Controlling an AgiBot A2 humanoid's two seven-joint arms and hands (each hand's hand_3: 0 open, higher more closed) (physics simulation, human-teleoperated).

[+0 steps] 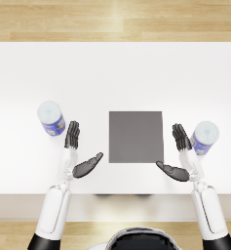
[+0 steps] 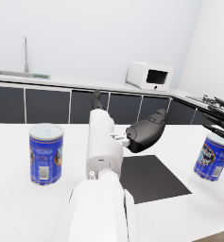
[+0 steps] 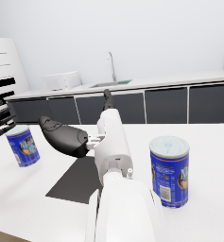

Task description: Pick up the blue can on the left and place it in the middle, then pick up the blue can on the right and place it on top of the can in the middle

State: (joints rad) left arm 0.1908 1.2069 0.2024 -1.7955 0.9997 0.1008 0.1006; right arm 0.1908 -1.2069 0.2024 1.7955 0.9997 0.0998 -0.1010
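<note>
Both hands open and empty beside the two blue cans, nothing lifted yet.

Near the surface's front edge, the left hand [image 1: 77, 152] and right hand [image 1: 179, 155] held nothing; the left can [image 1: 51, 118] stood just beside the left fingers, the right can [image 1: 204, 137] touching or nearly touching the right ones. A sideways push could tip either can. The dark mat [image 1: 136, 136] lay between; both cans were sealed, contents unseen.

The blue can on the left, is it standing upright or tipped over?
Upright. The left blue can stands on its base on the white table, pale lid facing up, beside the open left hand, untouched.
</note>
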